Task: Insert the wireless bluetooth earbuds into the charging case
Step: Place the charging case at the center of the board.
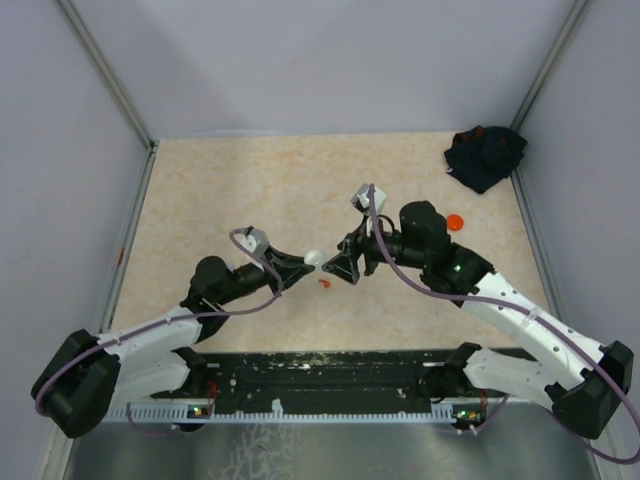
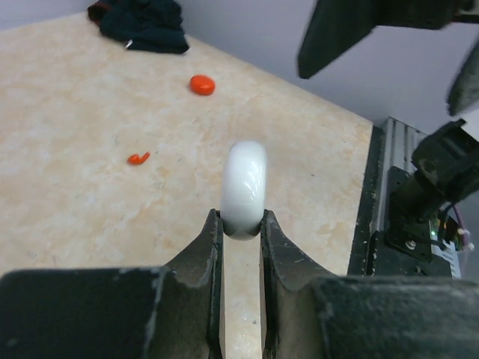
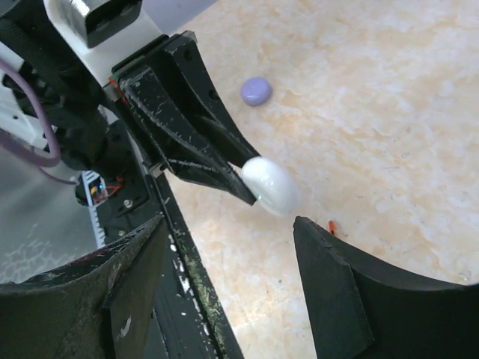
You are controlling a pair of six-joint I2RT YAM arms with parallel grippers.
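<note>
We clamp the white case (image 1: pixel 312 257) in our left gripper (image 2: pixel 241 221), right gripper (image 3: pixel 230 228) agape; red earbud (image 1: pixel 323 284) at its six o'clock not yet inserted

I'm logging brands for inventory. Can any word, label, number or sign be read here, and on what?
None can be read.
The white case, orange case, purple case and dark cloth show no print.
Any marks on the circuit board are too small to read.
</note>
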